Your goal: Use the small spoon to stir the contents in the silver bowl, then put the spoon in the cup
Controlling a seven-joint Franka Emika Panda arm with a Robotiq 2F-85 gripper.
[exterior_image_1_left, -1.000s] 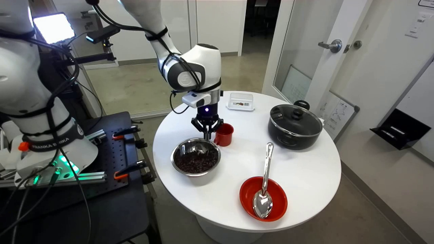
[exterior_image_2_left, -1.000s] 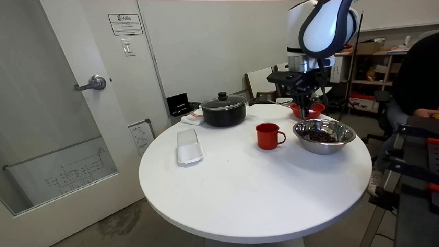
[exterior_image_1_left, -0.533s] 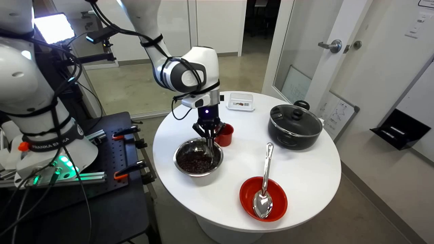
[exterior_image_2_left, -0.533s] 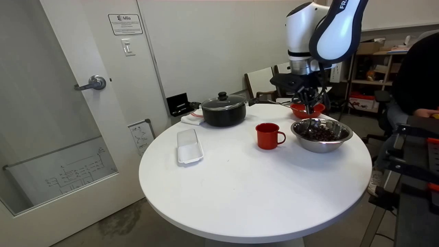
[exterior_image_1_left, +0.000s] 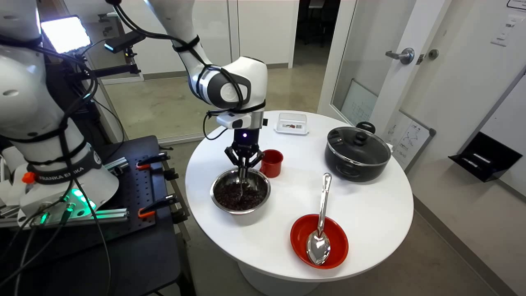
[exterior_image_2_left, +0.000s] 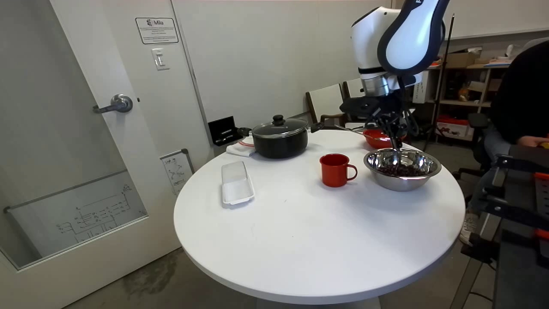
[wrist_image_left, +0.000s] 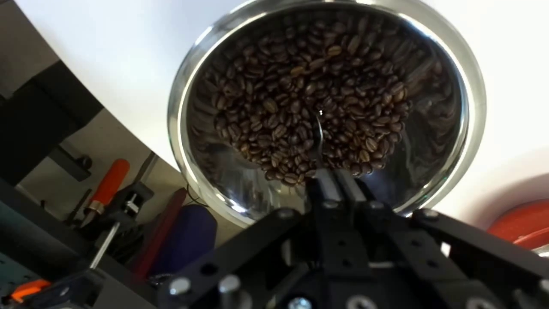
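Note:
The silver bowl [exterior_image_2_left: 401, 183] stands on the white table and holds dark brown beans; its rim also fills the wrist view [wrist_image_left: 178, 118]. My gripper [exterior_image_1_left: 243, 173] is over the bowl, pointing down, its fingertips at rim height. In the wrist view the gripper [wrist_image_left: 336, 174] is shut on the small spoon [wrist_image_left: 319, 131], a slim silvery piece running into the beans; its lower end is buried. The spoon also shows in an exterior view [exterior_image_1_left: 241, 190]. The red cup [exterior_image_2_left: 334, 171] stands upright beside the bowl, its handle toward it; it also shows in an exterior view [exterior_image_1_left: 271, 164].
A red shallow dish [exterior_image_1_left: 341, 242] with a long silver spoon [exterior_image_1_left: 318, 248] in it lies near the table's edge. A black lidded pot [exterior_image_1_left: 357, 164] and a clear-lidded white container [exterior_image_1_left: 291, 124] stand on the table. Clamps [exterior_image_1_left: 156, 205] line the robot's bench.
My gripper and the spoon move through the beans, first toward the cup side, then back toward the bowl's middle. The bowl slid slightly toward the cup, and the beans shifted.

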